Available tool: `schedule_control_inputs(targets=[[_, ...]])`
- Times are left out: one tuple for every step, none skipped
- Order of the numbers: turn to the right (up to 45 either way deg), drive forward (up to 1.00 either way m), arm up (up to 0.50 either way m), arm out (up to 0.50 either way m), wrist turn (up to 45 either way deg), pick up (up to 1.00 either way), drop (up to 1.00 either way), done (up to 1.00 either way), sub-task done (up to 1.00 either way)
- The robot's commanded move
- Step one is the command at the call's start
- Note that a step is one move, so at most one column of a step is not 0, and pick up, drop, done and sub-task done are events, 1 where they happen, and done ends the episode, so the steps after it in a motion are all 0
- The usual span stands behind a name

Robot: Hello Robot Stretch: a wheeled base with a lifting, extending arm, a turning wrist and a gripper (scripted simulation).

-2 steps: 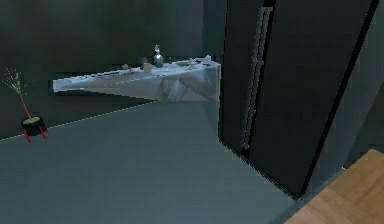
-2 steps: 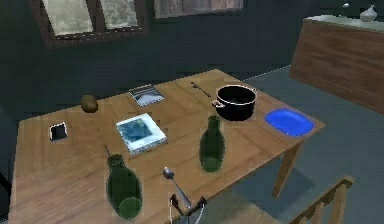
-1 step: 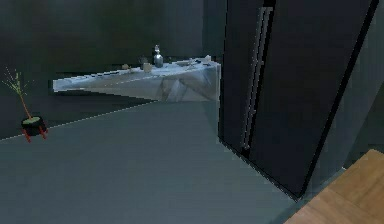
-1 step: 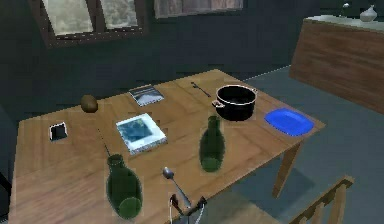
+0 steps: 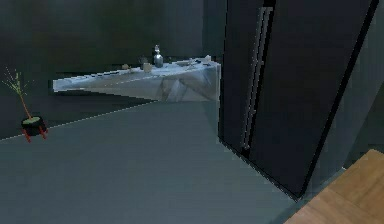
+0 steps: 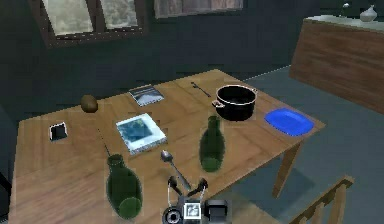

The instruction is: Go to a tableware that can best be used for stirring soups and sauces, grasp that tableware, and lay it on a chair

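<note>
My gripper rises from the bottom edge of the arm side view, over the near edge of a wooden table. A small grey spoon-like utensil lies on the table just beyond the fingers. The gripper holds nothing. Another thin utensil lies at the far side, beside a black pot. The wooden back of a chair shows at the bottom right.
Two green bottles flank the gripper. A blue plate, a book and a phone also lie on the table. Ahead stand a tall black fridge, a grey counter and a potted plant.
</note>
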Motion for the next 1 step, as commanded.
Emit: schedule_control_inputs(targets=[[0.0, 0.00, 0.24, 0.00, 0.0, 0.00, 0.00, 0.00, 0.00]])
